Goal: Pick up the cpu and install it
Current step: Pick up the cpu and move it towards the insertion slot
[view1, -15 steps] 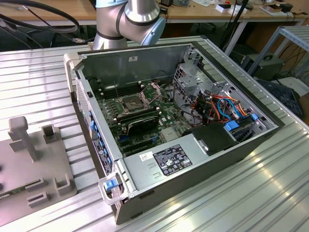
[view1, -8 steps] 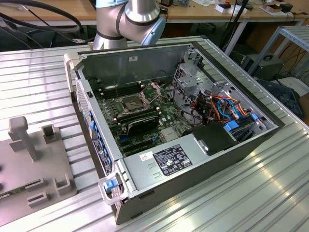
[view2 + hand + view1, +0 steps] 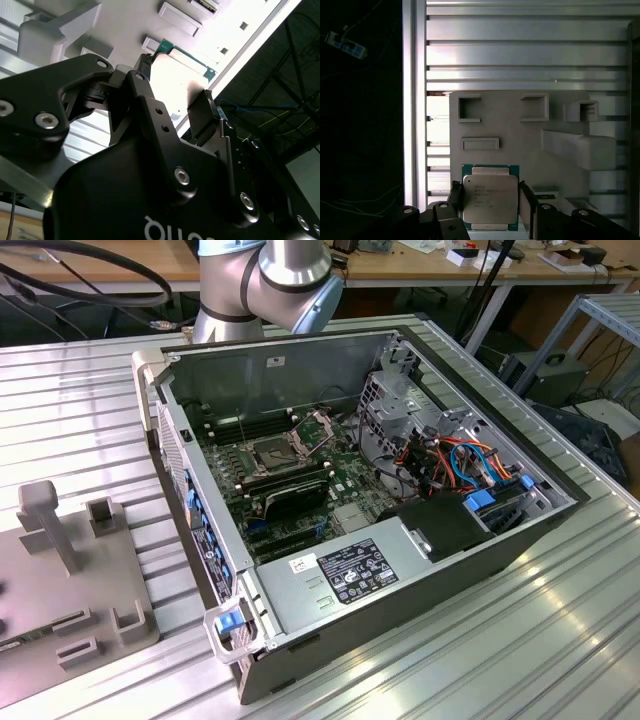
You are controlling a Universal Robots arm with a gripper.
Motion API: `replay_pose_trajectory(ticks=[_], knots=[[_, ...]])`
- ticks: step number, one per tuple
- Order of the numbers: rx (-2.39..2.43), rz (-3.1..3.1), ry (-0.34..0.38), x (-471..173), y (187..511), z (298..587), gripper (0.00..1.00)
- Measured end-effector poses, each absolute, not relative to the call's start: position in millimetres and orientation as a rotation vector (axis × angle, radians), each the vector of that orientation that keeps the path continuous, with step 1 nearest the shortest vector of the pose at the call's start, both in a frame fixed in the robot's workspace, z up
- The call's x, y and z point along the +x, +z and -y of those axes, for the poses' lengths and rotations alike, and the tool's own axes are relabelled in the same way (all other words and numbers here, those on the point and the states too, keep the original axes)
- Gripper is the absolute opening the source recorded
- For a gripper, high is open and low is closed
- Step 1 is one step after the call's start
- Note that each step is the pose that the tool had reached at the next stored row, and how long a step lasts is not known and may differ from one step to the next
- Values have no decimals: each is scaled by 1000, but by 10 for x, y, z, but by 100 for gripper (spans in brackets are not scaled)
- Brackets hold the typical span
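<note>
Clamping cpu [image 3: 490, 206] in claw [image 3: 489, 187], exterior view, open case [image 3: 280, 375]

- My exterior view is bright and even. Overhead white light gleams along the ribbed aluminium table [image 3: 520, 640], strongest toward the exterior view's right.
- The open grey metal computer case [image 3: 280, 365] shades its own floor, so the boards inside read dim to me.
- In the second wrist view the black gripper [image 3: 176, 77] is a dark silhouette against a blown-out background. Glare washes the small square cpu with its dull silver-grey metal top [image 3: 187, 70] almost white.
- In the first wrist view the space past the table's edge is near black, and the rail beside it burns white.
- There the pale grey plastic fixture plate [image 3: 520, 135] sits in soft, flat light, with faint shadows in its pockets.
</note>
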State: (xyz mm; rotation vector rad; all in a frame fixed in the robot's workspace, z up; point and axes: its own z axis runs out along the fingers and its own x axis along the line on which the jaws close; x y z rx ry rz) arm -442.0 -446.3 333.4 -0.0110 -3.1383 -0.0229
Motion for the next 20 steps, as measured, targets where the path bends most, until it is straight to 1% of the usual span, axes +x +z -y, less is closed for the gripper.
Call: replay_pose_trajectory(ticks=[20], knots=[[-11, 3138, -23, -4339, 3334, 4463, 55]])
